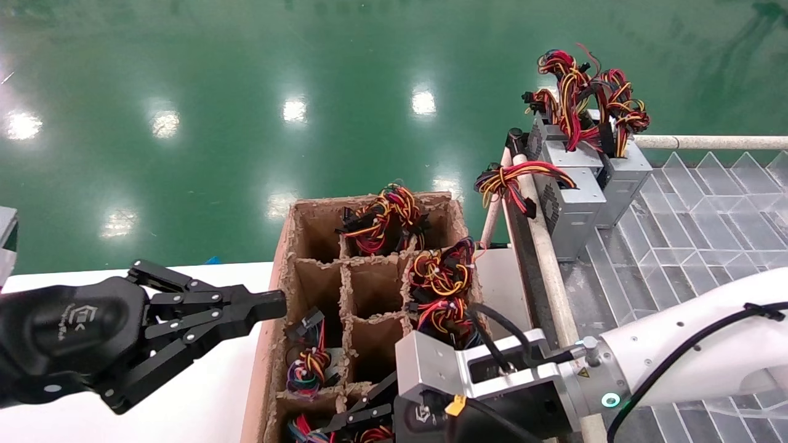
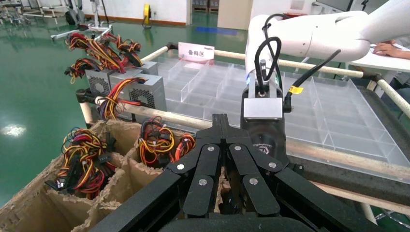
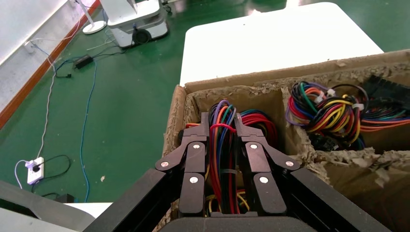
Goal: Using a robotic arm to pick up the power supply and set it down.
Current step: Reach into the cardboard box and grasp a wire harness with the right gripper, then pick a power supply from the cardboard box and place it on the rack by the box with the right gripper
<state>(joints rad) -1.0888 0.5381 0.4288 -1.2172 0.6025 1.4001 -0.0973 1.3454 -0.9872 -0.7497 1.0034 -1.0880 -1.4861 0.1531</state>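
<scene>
Right gripper reaches into the cardboard box's near corner cell

Head view: the robotic arm (image 1: 695,344) angles down, right gripper (image 1: 357,418) in the divided cardboard box (image 1: 277,258); left gripper (image 1: 271,306), fingers pressed together, hovers at the box's left wall. Left wrist view: a white sign (image 2: 196,50) with Chinese characters stands on the rack rail. Right wrist view: the fingers (image 3: 193,159) straddle the power supply's wire bundle (image 3: 223,145); whether they pinch it, I cannot tell.

Cardboard box (image 1: 275,320) stands on white table (image 1: 184,400).
</scene>
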